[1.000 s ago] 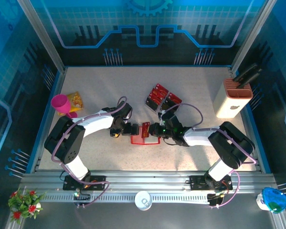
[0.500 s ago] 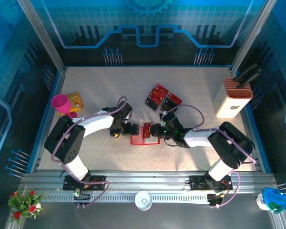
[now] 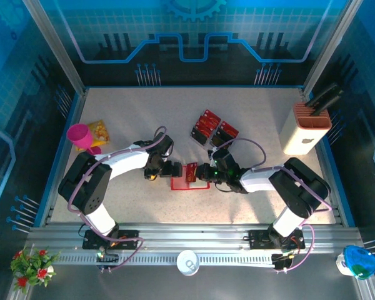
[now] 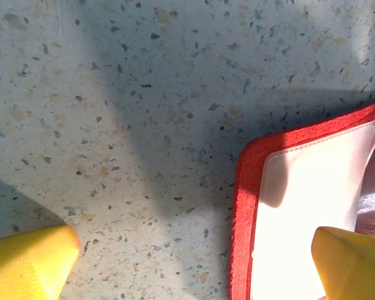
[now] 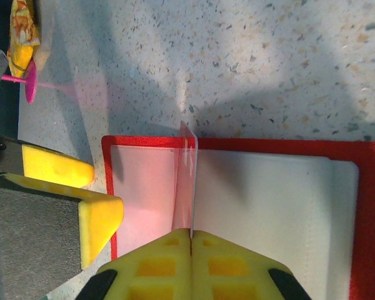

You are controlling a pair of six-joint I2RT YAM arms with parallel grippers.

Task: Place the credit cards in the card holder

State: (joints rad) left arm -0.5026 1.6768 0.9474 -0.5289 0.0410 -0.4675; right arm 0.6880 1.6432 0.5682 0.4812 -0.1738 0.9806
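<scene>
- The right end effector (image 5: 191,232) is pinched together on what looks like a credit card (image 5: 189,181). The card stands edge-on over the pale inside of the open card holder (image 5: 269,200), which lies just toward 6 o'clock of the table (image 3: 131,119) centre. So thin a grip could let the card twist or slip.
- If the card's edge misses a pocket mouth, it would likely skid across the lining or buckle.
- The left end effector (image 4: 190,262) stands wide apart, straddling the holder's 9 o'clock rim. I cannot tell whether it presses down. Unpinned, the holder might slide.
- More credit cards (image 3: 207,125) sit in the clear tray (image 3: 227,134) at 1 o'clock.
</scene>
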